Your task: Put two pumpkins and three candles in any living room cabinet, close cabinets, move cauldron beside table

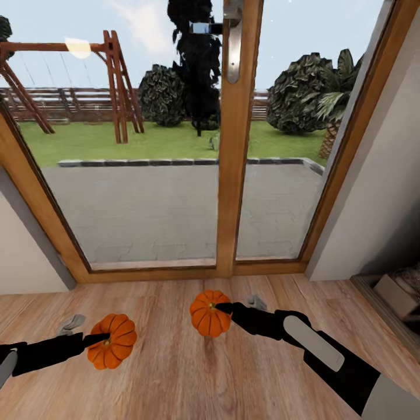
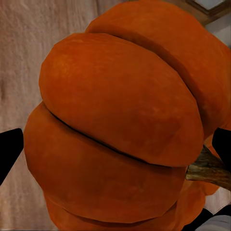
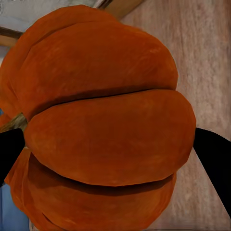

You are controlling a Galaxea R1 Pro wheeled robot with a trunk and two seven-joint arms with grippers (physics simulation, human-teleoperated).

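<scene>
Inventory, living-room floor by glass door:

- Pumpkins: 2. One in left gripper, one in right gripper.
- Left pumpkin: sits betw. the jaws, jaws closed onto its ribs; dark fingertips show either side of it in wrist view. Stem points sideways, toward one finger.
- Right pumpkin: likewise betw. the jaws, clamped with one finger at its stem; fingertips flank it.
- Candles: 0 seen. Cauldron: 0. Cabinet, table: 0 seen.

Risks (judgement):
- Both loads round, ribbed; pinch grip could slip if arms swing during base turn, pumpkin rolls off across wood floor.
- Door frame close ahead of jaws; fwd motion may knock pumpkins loose.
- Both grippers full, so no free jaw to open a cabinet drawer.
</scene>
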